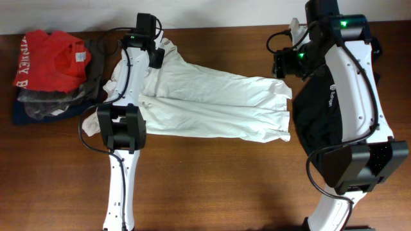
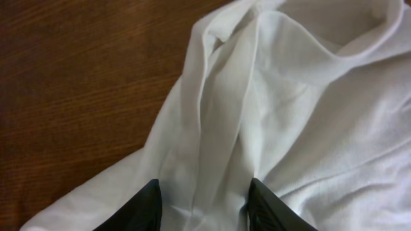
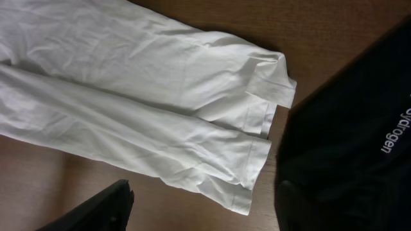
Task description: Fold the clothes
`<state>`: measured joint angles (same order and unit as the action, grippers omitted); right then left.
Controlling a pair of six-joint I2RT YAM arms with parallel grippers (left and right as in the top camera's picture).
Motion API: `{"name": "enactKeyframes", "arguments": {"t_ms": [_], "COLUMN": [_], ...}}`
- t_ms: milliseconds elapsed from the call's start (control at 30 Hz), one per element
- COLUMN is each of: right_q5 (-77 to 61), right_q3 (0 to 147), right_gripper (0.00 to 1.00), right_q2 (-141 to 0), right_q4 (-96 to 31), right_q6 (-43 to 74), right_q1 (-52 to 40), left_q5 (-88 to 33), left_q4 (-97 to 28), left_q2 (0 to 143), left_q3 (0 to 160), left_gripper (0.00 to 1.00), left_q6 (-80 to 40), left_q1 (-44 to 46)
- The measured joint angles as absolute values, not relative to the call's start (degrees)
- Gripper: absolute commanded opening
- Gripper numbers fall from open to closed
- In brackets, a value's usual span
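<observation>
Overhead: white T-shirt (image 1: 212, 102) lies folded lengthwise; left gripper (image 2: 205, 199) and right gripper (image 1: 282, 64) both spread, empty. Crosswise fold next, I reckon: grip one end.

arms (image 1: 350, 70): white links | joints (image 1: 121, 128): black | cables (image 1: 85, 136): black | LEDs (image 1: 345, 24): green

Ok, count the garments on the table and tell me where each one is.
5: white T-shirt mid-table; black garment at the right; red garment, grey garment and navy garment piled far left. More may be hidden underneath.
</observation>
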<state>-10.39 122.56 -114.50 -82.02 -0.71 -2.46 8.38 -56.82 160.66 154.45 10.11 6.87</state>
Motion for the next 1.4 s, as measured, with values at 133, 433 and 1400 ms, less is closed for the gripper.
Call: {"name": "enactKeyframes", "arguments": {"t_ms": [133,433,1400], "right_q5": [-10.39,-10.39,-10.39], "right_q3": [122.56,122.56,122.56], "right_gripper": [0.76,0.76,0.76], "right_q2": [-114.5,-114.5,-114.5], "right_q4": [-81.56,-80.82,-80.27], "right_q6": [-0.69,-0.71,-0.67], "right_q1": [-2.46,-2.46,-2.46], "left_q5": [8.4,8.4,8.38], "left_q4": [-55.72,-54.41,-50.09], "left_q2": [160.68,160.68,160.75], "left_q3": [154.45,154.45,154.47], "left_gripper": [0.43,0.43,0.28], "left_q6": [10.11,10.11,10.31], "left_q1": [6.5,5.85,4.69]}}
